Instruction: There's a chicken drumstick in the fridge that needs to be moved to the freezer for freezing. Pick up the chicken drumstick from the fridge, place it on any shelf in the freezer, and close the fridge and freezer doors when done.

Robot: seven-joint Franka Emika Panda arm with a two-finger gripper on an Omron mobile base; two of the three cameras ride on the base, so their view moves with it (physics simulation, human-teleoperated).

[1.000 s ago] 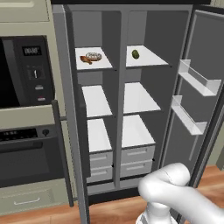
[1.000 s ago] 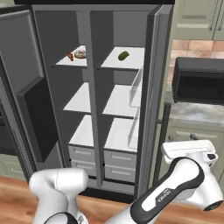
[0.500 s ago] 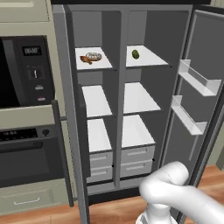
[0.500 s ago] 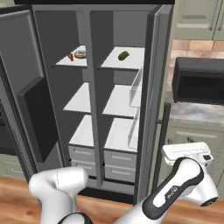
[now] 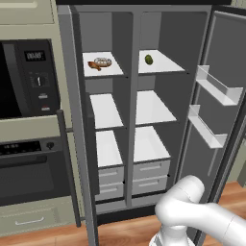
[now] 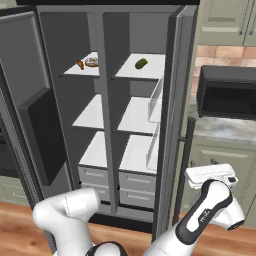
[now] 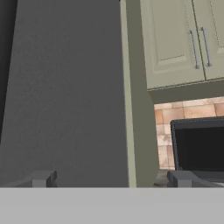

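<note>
Chicken drumstick (image 6: 80,64) lies on the top shelf, long axis across it — about 10 o'clock from the tool (image 7: 111,179), fingers apart, empty.

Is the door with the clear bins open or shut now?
Open. The fridge door is swung outward, showing the door bins and shelves.

The fridge (image 5: 161,72) and freezer (image 5: 103,86) have matt grey metal-look walls and smooth white shelves, the fridge door (image 5: 226,72) carries clear-white plastic bins (image 5: 216,89), the floor (image 6: 20,225) is warm wood plank, and the cabinets (image 7: 175,39) are matt pale green with metal handles.
</note>
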